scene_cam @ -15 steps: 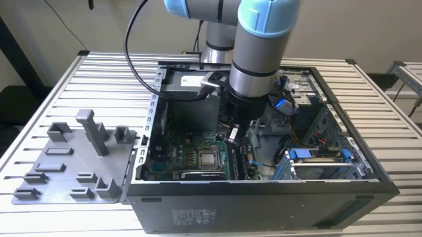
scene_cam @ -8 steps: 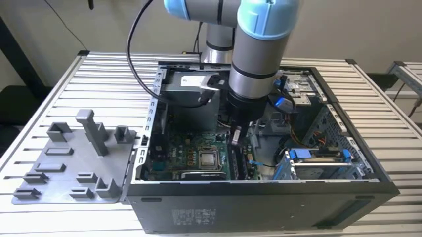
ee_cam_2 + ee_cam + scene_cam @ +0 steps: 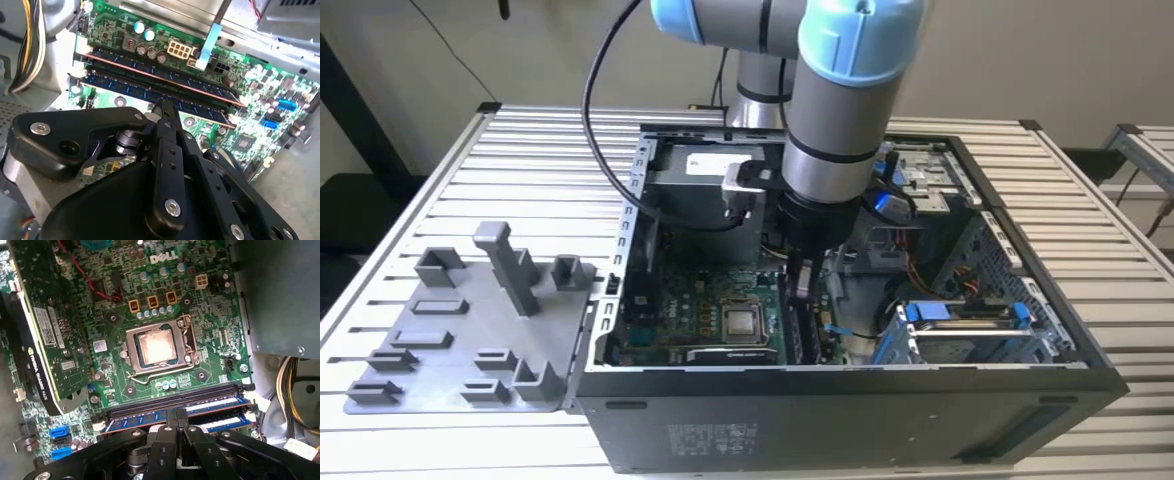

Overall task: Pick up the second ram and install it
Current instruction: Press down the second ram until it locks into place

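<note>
The gripper (image 3: 163,107), closed with its fingertips together, pressed on the second ram (image 3: 150,92) lying in its motherboard slot; pressing squarely straight down would likely seat it evenly.

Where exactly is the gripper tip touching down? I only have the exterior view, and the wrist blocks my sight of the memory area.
Observer: In the second wrist view the gripper tip meets the top edge of the second ram, which stands on edge.
Operator: Anything next to it?
Observer: Yes, another blue stick stands right beside it, parallel.
Operator: And the jaws?
Observer: In the first wrist view they look shut together above the stick, not straddling it.
</note>
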Motion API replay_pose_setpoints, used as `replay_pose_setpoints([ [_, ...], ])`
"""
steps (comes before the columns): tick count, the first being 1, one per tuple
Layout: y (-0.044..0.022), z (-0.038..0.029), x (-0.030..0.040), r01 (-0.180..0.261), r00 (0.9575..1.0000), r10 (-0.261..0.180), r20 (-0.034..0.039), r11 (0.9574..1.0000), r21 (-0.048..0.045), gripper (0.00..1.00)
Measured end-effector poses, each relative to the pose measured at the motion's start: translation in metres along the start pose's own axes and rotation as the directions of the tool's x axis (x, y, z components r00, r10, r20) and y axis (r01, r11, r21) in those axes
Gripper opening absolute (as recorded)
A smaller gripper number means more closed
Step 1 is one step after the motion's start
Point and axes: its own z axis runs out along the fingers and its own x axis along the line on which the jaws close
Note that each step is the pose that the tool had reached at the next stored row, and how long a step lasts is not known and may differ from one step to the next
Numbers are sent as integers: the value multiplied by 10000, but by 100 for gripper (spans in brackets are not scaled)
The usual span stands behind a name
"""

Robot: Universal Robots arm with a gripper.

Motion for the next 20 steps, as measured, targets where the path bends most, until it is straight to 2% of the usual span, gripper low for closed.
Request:
replay_pose_setpoints([
  [2,2,2,0,78,10000,-78,1,10000,1,11],
  [4,2,15,0,381,9993,-381,24,9993,1,11],
  [7,-2,17,-1,442,9990,-442,26,9990,-11,11],
  [15,-100,148,-22,443,9990,-443,-7,9990,-85,11],
  [16,-99,147,-24,445,9990,-445,-17,9990,-100,11],
  [17,-98,119,-25,443,9990,-443,-12,9990,-103,11],
  [18,-97,93,-26,443,9990,-442,29,9990,-100,11],
  [20,-101,0,-25,446,9990,-446,18,9990,-97,11],
])
